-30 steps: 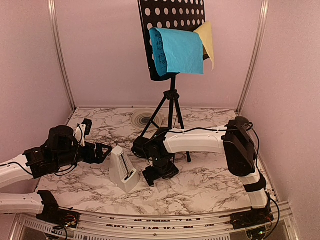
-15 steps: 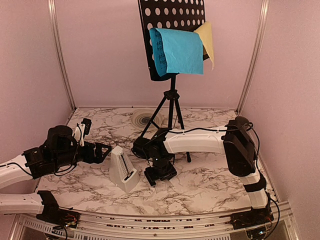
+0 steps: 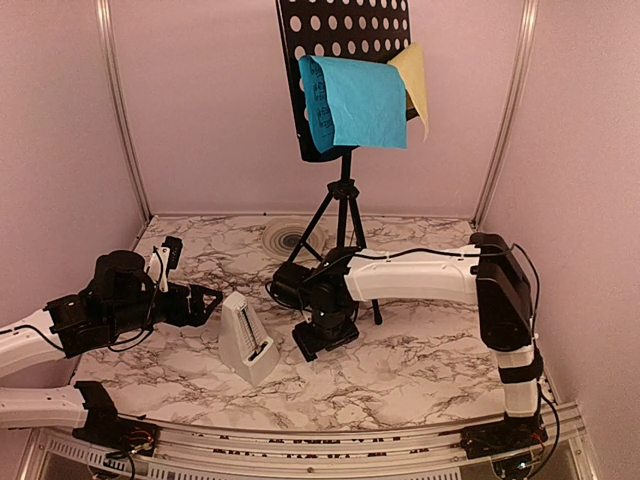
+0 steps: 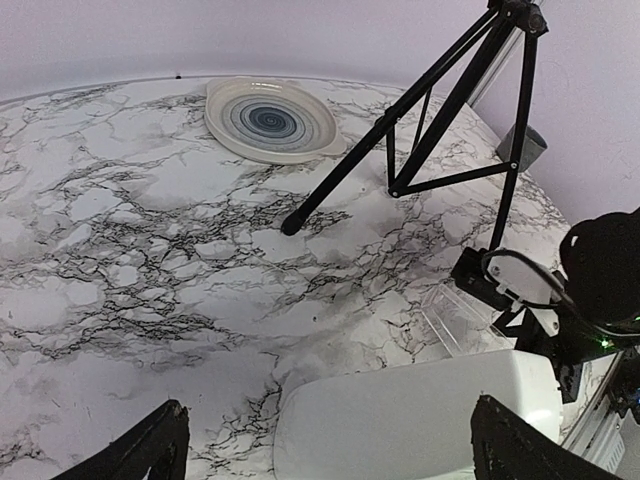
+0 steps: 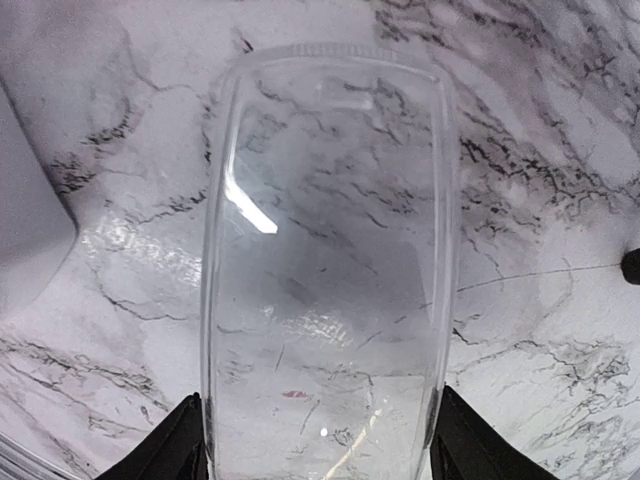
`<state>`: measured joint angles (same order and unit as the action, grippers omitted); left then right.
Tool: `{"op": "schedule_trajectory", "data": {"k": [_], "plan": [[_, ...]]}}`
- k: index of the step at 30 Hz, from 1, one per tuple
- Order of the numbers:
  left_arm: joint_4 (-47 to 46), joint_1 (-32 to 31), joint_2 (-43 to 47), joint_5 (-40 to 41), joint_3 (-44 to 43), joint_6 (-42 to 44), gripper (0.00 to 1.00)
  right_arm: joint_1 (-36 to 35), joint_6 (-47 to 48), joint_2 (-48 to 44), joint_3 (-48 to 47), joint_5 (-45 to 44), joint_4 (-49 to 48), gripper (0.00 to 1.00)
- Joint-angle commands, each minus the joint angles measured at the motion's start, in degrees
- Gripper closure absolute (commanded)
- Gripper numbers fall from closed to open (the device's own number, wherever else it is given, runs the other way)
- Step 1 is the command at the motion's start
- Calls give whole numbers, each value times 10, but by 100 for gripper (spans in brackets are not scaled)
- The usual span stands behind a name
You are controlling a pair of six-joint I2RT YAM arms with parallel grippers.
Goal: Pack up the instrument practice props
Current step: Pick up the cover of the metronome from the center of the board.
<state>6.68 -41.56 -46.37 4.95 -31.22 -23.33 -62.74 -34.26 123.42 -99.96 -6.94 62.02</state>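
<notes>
A: Marble-print table [image 3: 420, 380]: what has changed on it?

B: The right arm [image 3: 420, 280] has swung its elbow outward. The right gripper [image 3: 325, 340] has narrowed from wide and now pinches the long edges of a clear plastic cover [image 5: 320, 250] just lifting off the table.

A: Meaning?

B: Probably a first pick-up. The cover seems to belong to the metronome, so packing has barely begun.

A: And the props?

B: The black hole-punched music stand [image 3: 340, 30] is upright on its tripod at the back, in the middle. A blue page [image 3: 365, 100] droops over its desk, with a yellow page [image 3: 418, 80] behind it on the right. The white pyramid metronome [image 3: 243, 340] sits upright near the front, just left of the right gripper. The left gripper [image 3: 195, 275] hovers beside it, fingers spread wide, holding nothing.
</notes>
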Motion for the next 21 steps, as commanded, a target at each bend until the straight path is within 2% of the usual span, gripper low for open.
{"op": "schedule_trajectory", "data": {"k": [1,5,12,17,21], "plan": [[0,3,2,-5,-11,6,1,-18,28,-89,39,-38,-91,34],[2,3,6,-5,-13,6,0,-26,69,-190,148,-40,-232,37],[6,4,8,-11,-24,4,1,-28,165,-364,370,19,-593,40],[7,6,7,-23,-25,-4,1,-42,220,-375,434,30,-756,41],[12,12,8,-39,-28,-16,1,-89,304,-350,436,-11,-863,42]]}}
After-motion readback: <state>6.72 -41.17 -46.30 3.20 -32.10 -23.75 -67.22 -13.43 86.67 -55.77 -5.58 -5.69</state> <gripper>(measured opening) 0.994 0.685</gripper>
